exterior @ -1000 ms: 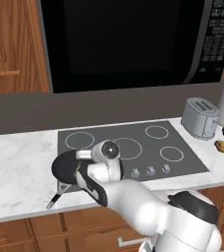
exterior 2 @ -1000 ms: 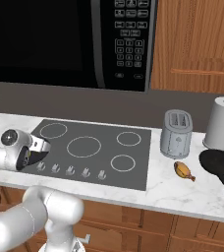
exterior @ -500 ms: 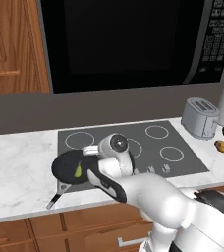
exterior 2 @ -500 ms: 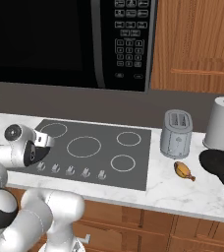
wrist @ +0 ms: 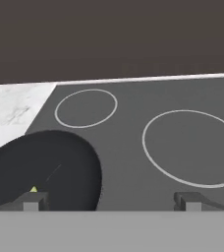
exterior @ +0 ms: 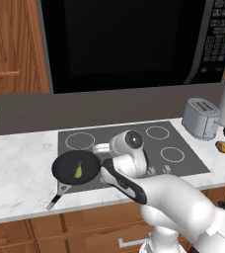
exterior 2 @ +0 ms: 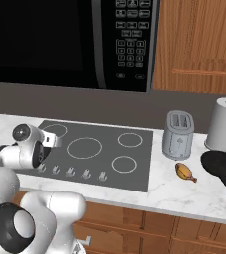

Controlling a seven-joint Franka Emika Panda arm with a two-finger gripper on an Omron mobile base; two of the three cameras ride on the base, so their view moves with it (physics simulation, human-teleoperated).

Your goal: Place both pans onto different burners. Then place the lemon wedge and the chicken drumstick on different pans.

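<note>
Gripper (wrist: 109, 201) wide open above cooktop (wrist: 133, 138), pan (wrist: 40, 172) beside.

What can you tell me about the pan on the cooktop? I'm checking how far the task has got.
The pan is round, shallow and matte black, with a slim handle that points toward the counter's front edge. It sits flat at the cooktop's front left corner, its handle out over the marble counter. A small yellow-green lemon wedge lies inside it. The open end effector is beside it, not touching it.
</note>
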